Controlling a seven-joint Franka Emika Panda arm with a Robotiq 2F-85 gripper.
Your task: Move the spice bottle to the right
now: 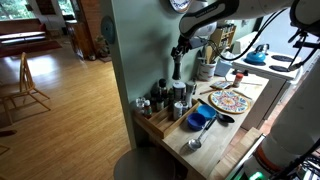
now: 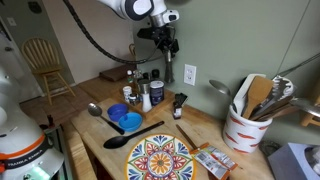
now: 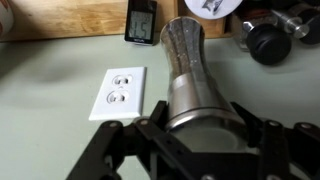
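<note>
White arm (image 2: 122, 8), black cables, black hand (image 2: 165, 50)

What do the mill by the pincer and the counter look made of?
Mill: probably brushed steel or a similar metal. It has a grey satin sheen with soft lengthwise highlights, though it could be a plated finish.
Counter: wood, likely butcher block. It is a warm tan with faint grain lines and a low-gloss surface.
</note>
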